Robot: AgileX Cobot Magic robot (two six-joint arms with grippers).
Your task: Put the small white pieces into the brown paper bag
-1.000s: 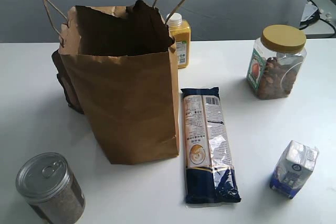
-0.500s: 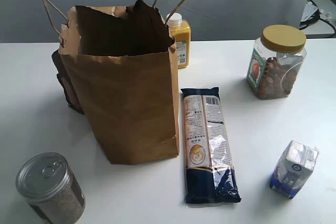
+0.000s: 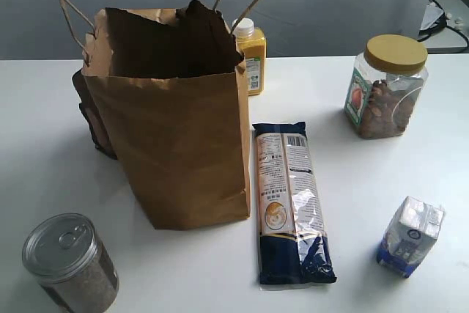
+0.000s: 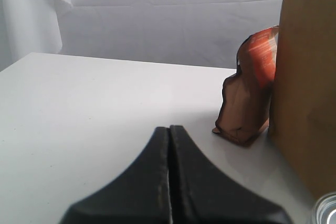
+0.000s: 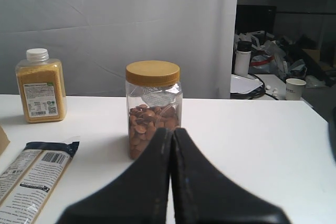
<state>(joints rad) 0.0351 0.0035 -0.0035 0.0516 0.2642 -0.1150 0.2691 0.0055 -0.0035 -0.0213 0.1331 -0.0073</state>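
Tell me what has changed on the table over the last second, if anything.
Nothing visibly changed. The brown paper bag stands upright in the same spot, and the long packet, nut jar, carton, can and yellow bottle sit where they were. The left fingers and right fingers are shut on nothing.

White desk [image 3: 352, 174]: long dark-blue plastic packet [image 3: 289, 199] lying flat, centre. Yellow-lidded clear jar [image 3: 385, 89] upright, far right. Blue-and-white carton [image 3: 410, 236] near right.

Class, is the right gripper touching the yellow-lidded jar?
Apart. In the right wrist view the gripper only overlaps the jar; the exterior view shows the jar standing alone, nothing near it.
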